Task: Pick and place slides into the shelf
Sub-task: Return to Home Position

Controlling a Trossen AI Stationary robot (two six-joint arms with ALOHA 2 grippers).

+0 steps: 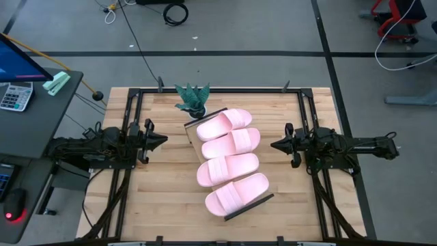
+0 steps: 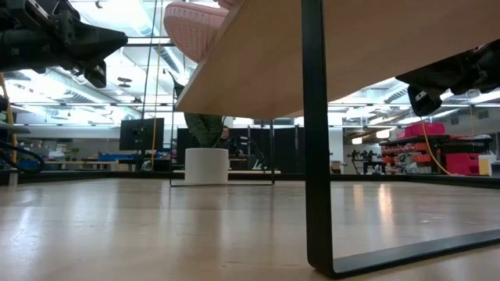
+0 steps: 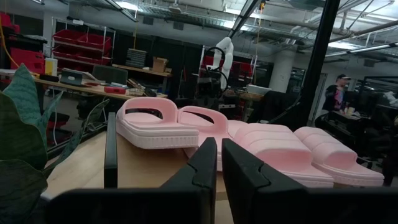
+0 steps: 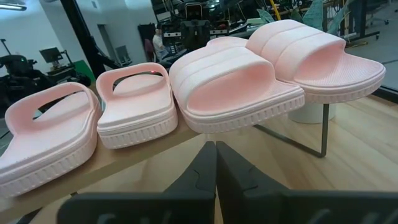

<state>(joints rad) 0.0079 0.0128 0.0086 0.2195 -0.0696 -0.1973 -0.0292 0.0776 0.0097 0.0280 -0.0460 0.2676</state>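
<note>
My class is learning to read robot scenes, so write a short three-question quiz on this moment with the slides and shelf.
1. How many pale pink slides lie on the wooden shelf?
2. True or false: the left gripper holds a slide.
3. What stands off one short end of the shelf? A. a potted plant B. a mug C. a box
Key: 1. Four. 2. False: it is shut and empty, like the right gripper. 3. A.

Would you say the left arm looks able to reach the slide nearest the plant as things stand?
Probably yes. The left tool, shut and empty, hangs beside the shelf, with nothing standing between it and that slide. The plant stands close by the shelf's end, so coming in from above looks safest.
</note>
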